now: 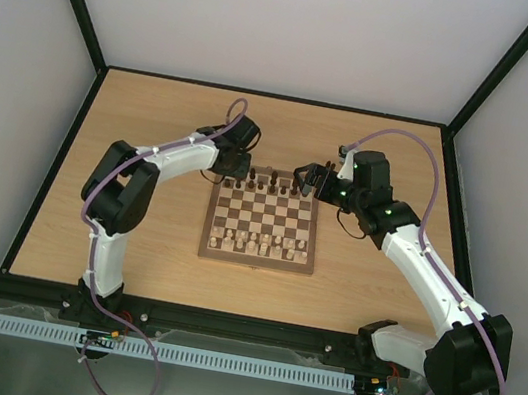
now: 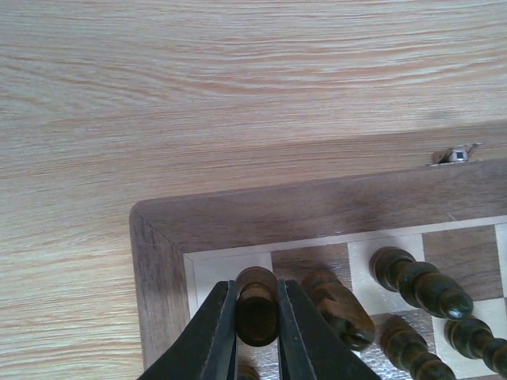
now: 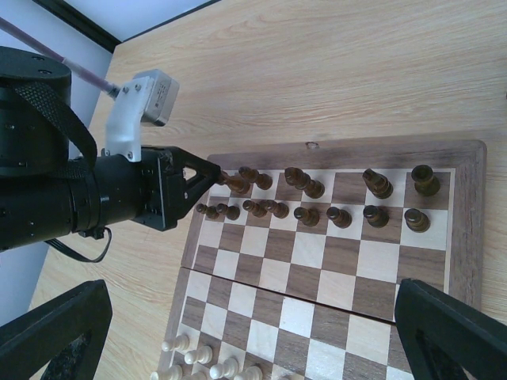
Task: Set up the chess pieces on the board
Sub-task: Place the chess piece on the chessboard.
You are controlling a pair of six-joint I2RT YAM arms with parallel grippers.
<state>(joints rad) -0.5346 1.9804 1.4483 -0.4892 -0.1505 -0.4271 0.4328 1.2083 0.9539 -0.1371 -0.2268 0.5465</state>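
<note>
Grips one dark chess piece [image 2: 257, 313] in the tightly closed left gripper [image 2: 257, 286], upright, directly over the far left corner square of the board [image 2: 317, 210]; cannot tell whether seated yet. Shows the right gripper [image 3: 253, 317] spread wide, empty, above the board's far right side.

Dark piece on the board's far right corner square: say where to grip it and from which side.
Probably pinch the corner piece round its upper body, dropping from above. It stands upright; a smaller piece sits just in front, a neighbour on its left.
</note>
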